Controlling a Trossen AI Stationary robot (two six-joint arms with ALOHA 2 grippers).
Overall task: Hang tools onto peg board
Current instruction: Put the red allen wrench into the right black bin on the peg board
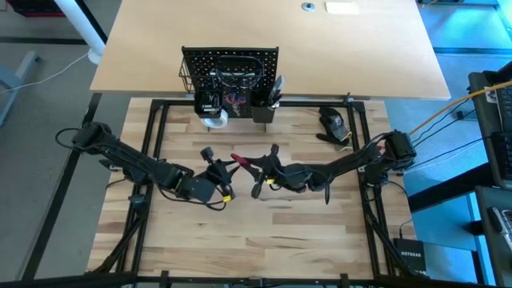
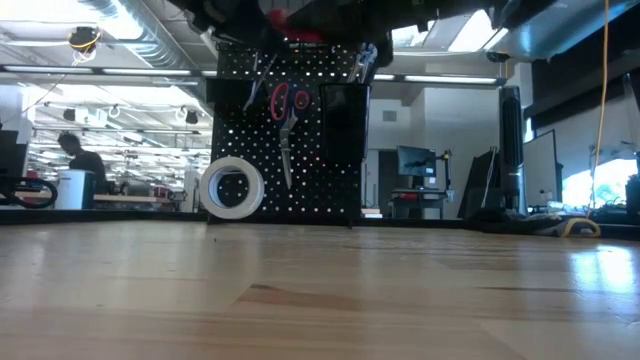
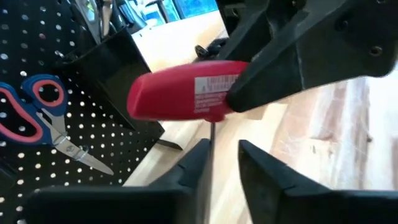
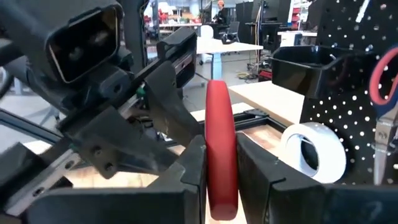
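Midair, one gripper clamps a red-handled tool [image 4: 220, 146]: right gripper [image 4: 221, 180] on handle, left gripper [image 3: 222, 165] straddling shaft.

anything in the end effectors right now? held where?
Yes, a red-handled tool. The right end effector clamps its red handle; the left end effector straddles its thin metal shaft, though contact there cannot be told.

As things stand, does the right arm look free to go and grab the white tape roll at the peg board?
Probably not yet. The right pincer is shut on the red-handled tool, which the left pincer straddles. The path to the white tape roll looks open otherwise.
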